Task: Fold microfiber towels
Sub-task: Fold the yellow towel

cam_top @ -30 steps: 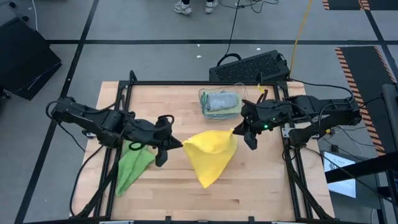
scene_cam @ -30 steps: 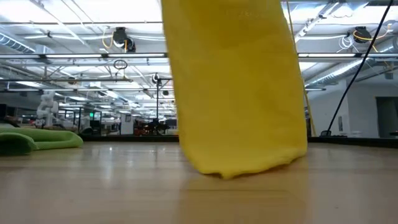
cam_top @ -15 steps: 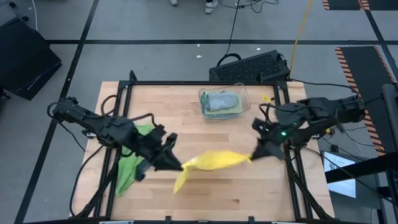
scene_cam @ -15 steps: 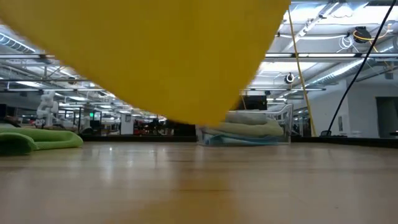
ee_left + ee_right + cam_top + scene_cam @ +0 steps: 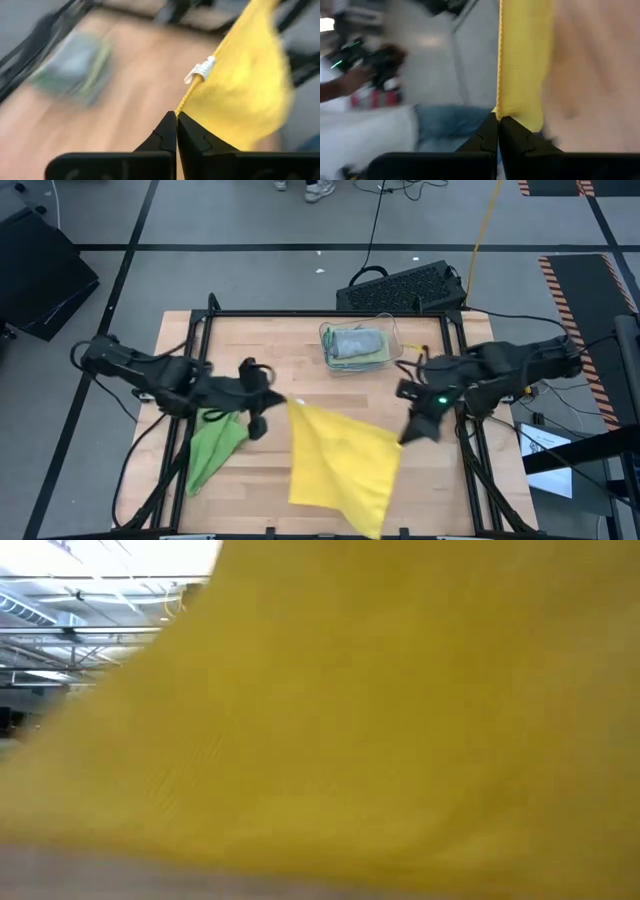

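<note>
A yellow microfiber towel (image 5: 340, 465) is stretched out as one sheet between my two grippers, above the table's middle. Its free part reaches toward the near edge and fills the low view (image 5: 400, 720). My left gripper (image 5: 278, 402) is shut on its left corner. My right gripper (image 5: 405, 436) is shut on its right corner. A bright green towel (image 5: 215, 445) lies crumpled on the table under my left arm. More towels lie in a clear bin (image 5: 358, 345) at the far middle. My left gripper pinches the yellow towel's corner (image 5: 186, 102) between its two shut fingers, just below a white tag (image 5: 200, 71) on the hem. The fingers come from the table's left, slanting down. The corner is lifted clear of the table. The edge toward the other gripper is drawn straight. My right gripper pinches the towel's other top corner (image 5: 512, 112) at the hem between its two shut fingers. The fingers come from the table's right, slanting down. This corner is clear of the table, and the sheet spreads away from the fingers.
A black frame (image 5: 300, 313) runs around the wooden table top. A black speaker-like box sits beyond the far edge. A person's feet (image 5: 320, 188) show on the floor behind. Bare wood (image 5: 260, 360) lies between the bin and the left arm.
My grippers have drawn apart, the right one toward the table's right and near edges. The left one dipped toward the near edge and came back. The yellow towel, which hung bunched between them, was pulled into a taut strip and has now spread out flat toward the near edge.
</note>
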Motion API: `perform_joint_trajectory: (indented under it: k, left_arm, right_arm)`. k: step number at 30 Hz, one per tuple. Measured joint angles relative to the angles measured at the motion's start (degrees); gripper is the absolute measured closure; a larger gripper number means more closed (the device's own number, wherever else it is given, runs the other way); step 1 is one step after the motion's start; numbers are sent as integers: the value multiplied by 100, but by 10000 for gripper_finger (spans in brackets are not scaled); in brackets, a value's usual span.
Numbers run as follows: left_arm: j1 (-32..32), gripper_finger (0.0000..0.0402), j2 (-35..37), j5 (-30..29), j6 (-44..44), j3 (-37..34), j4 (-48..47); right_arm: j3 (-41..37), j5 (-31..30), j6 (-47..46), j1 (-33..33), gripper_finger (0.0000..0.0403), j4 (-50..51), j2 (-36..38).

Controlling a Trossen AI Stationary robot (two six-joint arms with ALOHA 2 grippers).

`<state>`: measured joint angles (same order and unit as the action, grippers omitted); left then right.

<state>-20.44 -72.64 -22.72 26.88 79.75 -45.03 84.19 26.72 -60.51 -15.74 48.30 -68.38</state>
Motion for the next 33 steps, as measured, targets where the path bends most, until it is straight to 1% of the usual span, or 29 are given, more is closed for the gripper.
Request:
perform_joint_trajectory:
  k: [3, 5, 11, 14, 17, 20, 24, 28, 30, 33]
  left_arm:
    - [435, 396, -271, 99, 66, 0, -941]
    - [680, 392, -457, 203, -56, -2, -1192]
    - [1132, 397, -996, 210, -659, 0, -1090]
    - [1291, 390, -1242, 212, -828, -2, -1087]
    - [1379, 395, -1355, 219, -841, -2, -1092]
    - [1393, 397, -1370, 309, -782, -2, -1077]
    - [1287, 390, -1373, 524, -731, -2, -1095]
    - [1117, 397, -1375, 816, -856, -2, -1107]
    - [1058, 396, -1375, 855, -860, -2, -1106]
    - [985, 388, -1375, 906, -864, -2, -1115]
  right_arm:
    - [-510, -335, 481, 435, 403, -29, -73]
    - [-896, -451, 697, 703, 403, -119, -78]
    - [-1931, -1063, 1453, 1311, 403, -523, -76]
    - [-2254, -1314, 1919, 1536, 403, -690, -74]
    - [-2462, -1635, 2323, 1693, 403, -766, -74]
    - [-2523, -1777, 2524, 1729, 403, -792, -74]
    - [-2581, -1813, 2500, 1552, 403, -816, -74]
    - [-2664, -1920, 2321, 1342, 403, -888, -74]
    - [-2764, -1891, 2186, 1233, 403, -1114, -73]
    - [-3007, -1678, 1925, 1076, 403, -1610, -74]
